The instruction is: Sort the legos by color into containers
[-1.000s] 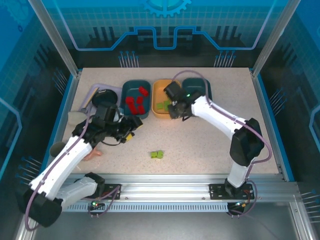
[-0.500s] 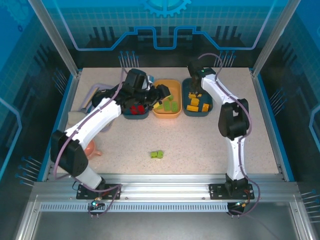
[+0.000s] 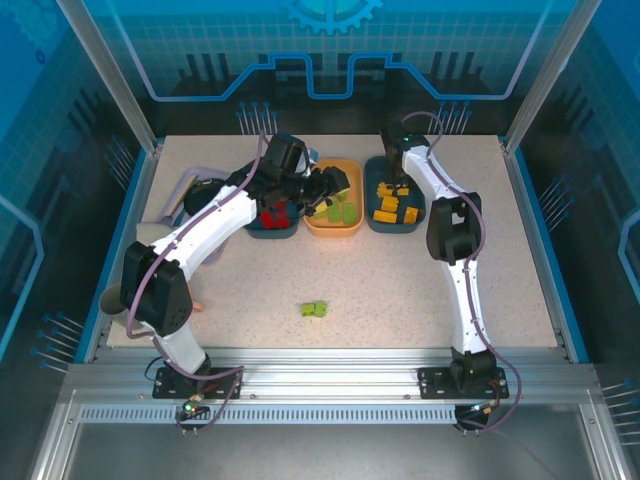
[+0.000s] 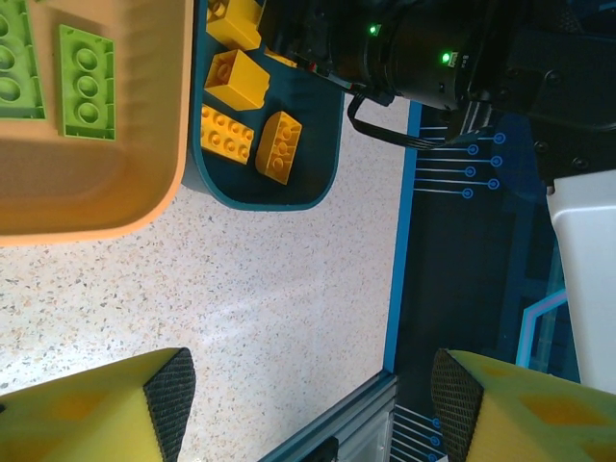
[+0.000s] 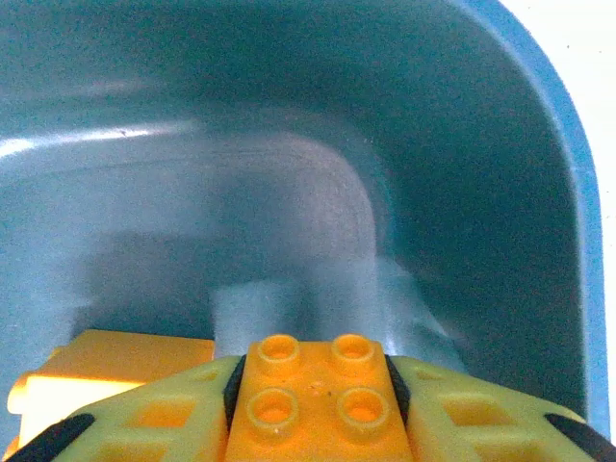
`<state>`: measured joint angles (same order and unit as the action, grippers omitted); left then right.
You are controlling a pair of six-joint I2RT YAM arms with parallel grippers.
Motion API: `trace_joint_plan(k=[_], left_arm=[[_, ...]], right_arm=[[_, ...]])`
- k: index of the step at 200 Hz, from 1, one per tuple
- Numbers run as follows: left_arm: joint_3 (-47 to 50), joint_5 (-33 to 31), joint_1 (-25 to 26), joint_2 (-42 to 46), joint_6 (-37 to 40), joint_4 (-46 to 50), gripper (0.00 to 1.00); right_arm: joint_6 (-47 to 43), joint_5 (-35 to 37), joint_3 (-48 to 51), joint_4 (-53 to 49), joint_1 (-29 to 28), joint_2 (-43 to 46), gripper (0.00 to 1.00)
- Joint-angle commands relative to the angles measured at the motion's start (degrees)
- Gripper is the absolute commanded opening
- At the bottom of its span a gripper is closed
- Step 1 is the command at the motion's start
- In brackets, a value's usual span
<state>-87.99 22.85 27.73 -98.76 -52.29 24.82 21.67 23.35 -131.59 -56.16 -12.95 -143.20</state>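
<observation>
Three containers stand in a row at the back: a left teal tray (image 3: 270, 235) with red legos (image 3: 272, 213), an orange tray (image 3: 335, 232) with light green legos (image 3: 343, 211) and a right teal tray (image 3: 396, 229) with yellow-orange legos (image 3: 390, 207). One green lego (image 3: 315, 309) lies on the table in front. My left gripper (image 3: 330, 186) hangs over the orange tray's left side, open and empty (image 4: 308, 395). My right gripper (image 3: 394, 182) is down in the right teal tray (image 5: 289, 144), shut on a yellow-orange four-stud lego (image 5: 313, 409).
The left wrist view looks down on green bricks (image 4: 87, 82) in the orange tray (image 4: 96, 192), yellow bricks (image 4: 227, 135) beside it, and the right arm (image 4: 423, 48). A cup (image 3: 114, 297) and a pink object (image 3: 196, 306) sit at the table's left edge.
The left arm has swung from the left of the table to the trays. The right arm has gone from the orange tray to the right teal tray.
</observation>
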Motion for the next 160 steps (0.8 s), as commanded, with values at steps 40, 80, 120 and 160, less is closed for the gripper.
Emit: trace_joint_plan(k=[40, 80, 120, 160], left_arm=[[-1.1, 0.0, 0.5, 3.8, 3.7, 6.0, 0.69], [5.4, -1.4, 0.6, 11.0, 8.6, 13.4, 0.69], [18.3, -1.3, 1.7, 19.5, 10.1, 20.8, 0.70], [31.7, -3.9, 7.8, 26.7, 8.7, 21.0, 0.70]], right_arm=[[-1.2, -2.8, -3.1, -2.7, -0.2, 3.9, 0.55], [-1.8, -4.8, 2.0, -0.1, -4.4, 16.5, 0.56], [-2.5, -6.1, 27.2, 9.1, -14.2, 36.4, 0.57], [3.0, -10.1, 56.1, 15.8, -26.9, 55.7, 0.58]])
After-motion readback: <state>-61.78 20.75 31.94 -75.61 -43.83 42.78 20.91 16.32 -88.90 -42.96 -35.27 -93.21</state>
